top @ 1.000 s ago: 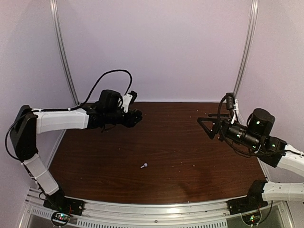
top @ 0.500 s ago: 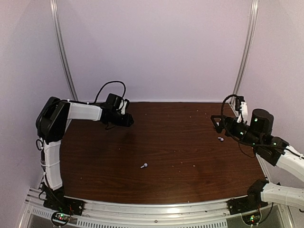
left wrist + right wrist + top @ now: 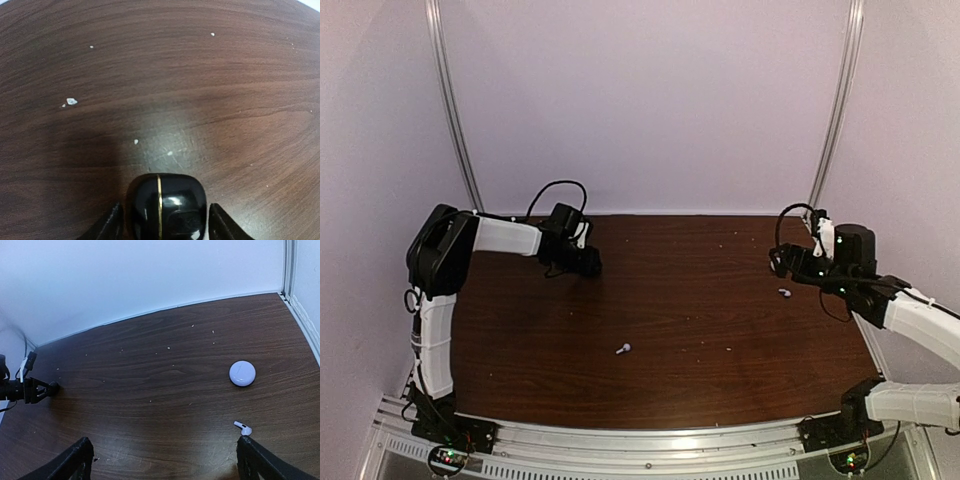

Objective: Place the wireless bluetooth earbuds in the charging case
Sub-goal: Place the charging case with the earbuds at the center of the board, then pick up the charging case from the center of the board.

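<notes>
Top view: nothing looks seated yet. The centre bud [image 3: 623, 349], white, lies loose in the middle of the worktop [image 3: 720, 330]. The right bud [image 3: 784, 293] lies just beside the right gripper [image 3: 782, 262]. No black buds show. The left gripper [image 3: 588, 263] is low at the far left. The worktop is dark wood-grain laminate flecked with pale specks [image 3: 738, 237].

Left wrist view: the black case [image 3: 175, 195], glossy and rounded with a thin gold seam, sits inside the left gripper [image 3: 165, 207]. The jaws flank it closely, but I cannot tell whether they press it. It looks shut, its contents hidden.

Right wrist view: the right gripper [image 3: 164, 445] is spread wide and holds nothing. The white case [image 3: 242, 373], a smooth domed disc, looks closed. The right bud [image 3: 243, 428], glossy with a short stem, lies near it but apart. By my judgement, opening the cases and seating every bud are all left to do.
</notes>
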Tool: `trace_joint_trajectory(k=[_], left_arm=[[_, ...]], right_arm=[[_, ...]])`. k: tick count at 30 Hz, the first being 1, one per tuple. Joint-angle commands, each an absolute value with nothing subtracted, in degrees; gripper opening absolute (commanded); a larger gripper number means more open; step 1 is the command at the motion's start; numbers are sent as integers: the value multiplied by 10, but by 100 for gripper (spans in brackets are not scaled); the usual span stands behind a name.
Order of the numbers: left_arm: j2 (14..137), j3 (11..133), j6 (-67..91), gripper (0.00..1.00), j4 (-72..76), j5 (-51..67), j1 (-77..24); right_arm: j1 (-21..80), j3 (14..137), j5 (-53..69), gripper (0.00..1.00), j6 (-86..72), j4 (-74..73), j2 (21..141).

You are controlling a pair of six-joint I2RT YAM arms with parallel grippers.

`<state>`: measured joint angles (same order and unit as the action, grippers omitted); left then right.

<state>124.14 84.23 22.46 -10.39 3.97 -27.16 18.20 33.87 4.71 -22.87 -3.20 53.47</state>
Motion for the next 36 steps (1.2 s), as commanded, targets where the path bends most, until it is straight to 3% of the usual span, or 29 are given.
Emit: trace_joint_trajectory(k=[1,5,16,20,27,36], left_arm=[[1245,851,230,63,-96,46,-270],[1242,853,229,72,-100,48,-270],[1146,836,213,86,-94,55,-283],[1111,830,205,97,-89,72,-293],[1065,811,197,98,-76,71,-306],[1037,775,191,98,-62,68,-307]], right_arm=[[137,379,74,100,-209,-16,589],[94,398,87,100,-205,-2,657],[18,488,106,96,-171,14,842],[7,538,115,96,-139,-11,906],[8,608,156,92,-126,-32,1018],[7,649,114,83,-116,-43,1094]])
